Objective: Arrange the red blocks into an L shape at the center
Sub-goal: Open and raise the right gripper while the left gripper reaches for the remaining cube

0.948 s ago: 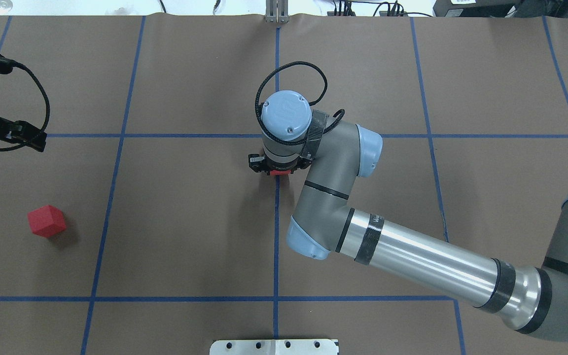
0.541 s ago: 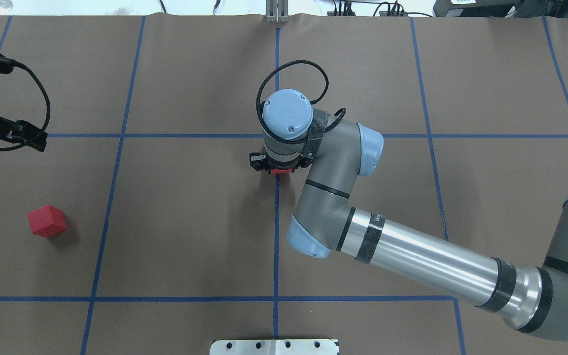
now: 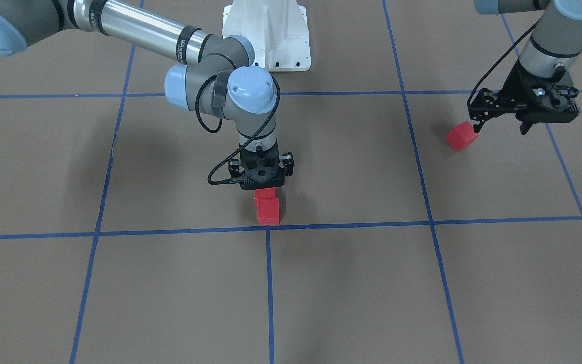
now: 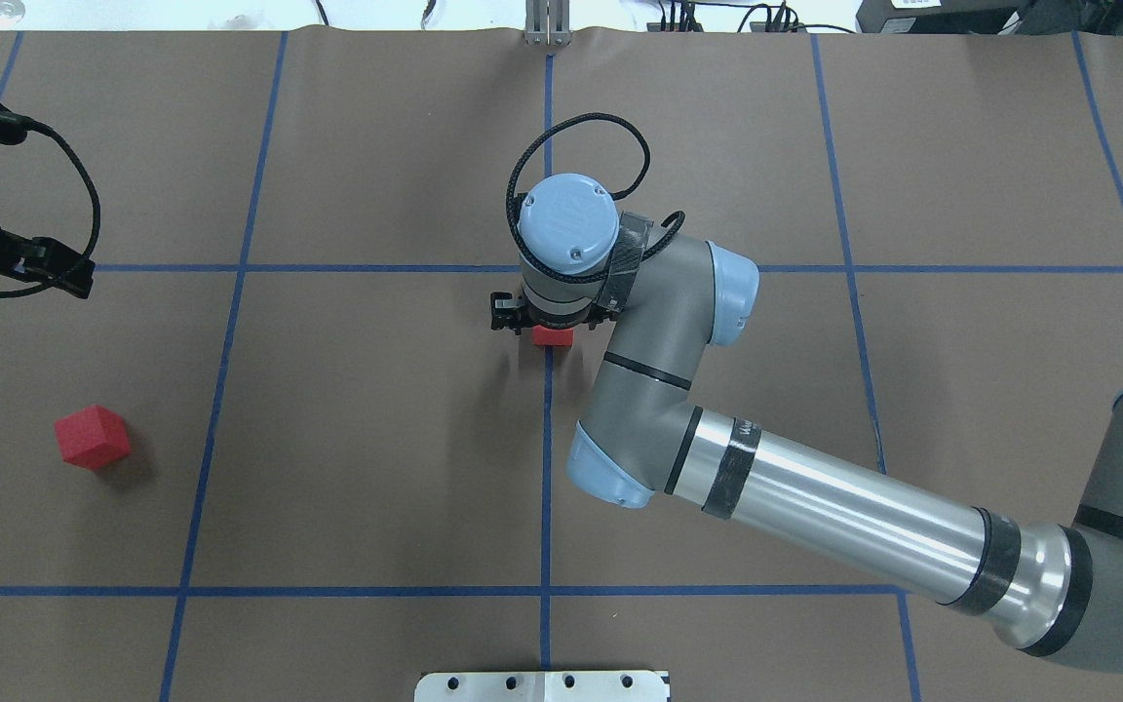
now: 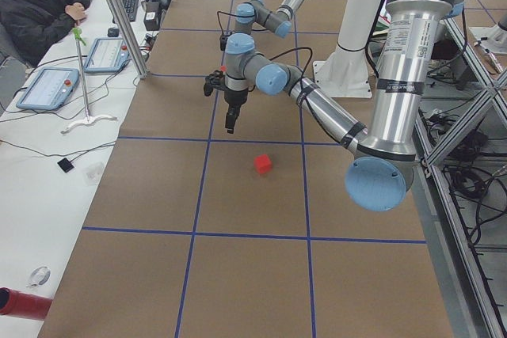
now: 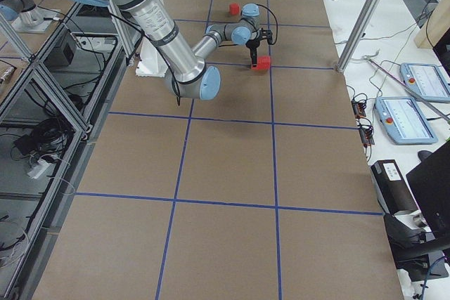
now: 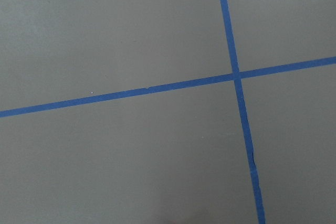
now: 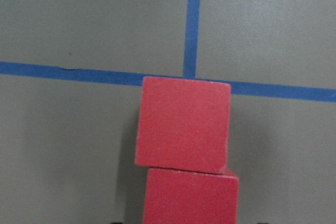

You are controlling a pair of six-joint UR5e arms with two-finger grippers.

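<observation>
- Red blocks: a lone block [image 4: 92, 437] lies on the surface [image 4: 376, 468], well to my left.
- Two other blocks [image 3: 265, 202] touch in a row under my right claw [image 3: 263, 186], which is spread apart.
- Their farther block [image 3: 268, 211] reaches the center [image 3: 267, 228].
- My left claw [image 3: 499, 130] hangs apart, empty.

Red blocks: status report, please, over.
Right hand open over two matte red cubes, touching, at blue tape crossing. Left hand open, empty. Third red cube loose, far aside.

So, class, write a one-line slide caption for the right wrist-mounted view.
Far red block touches near red block, its far edge at the blue tape crossing.
</observation>
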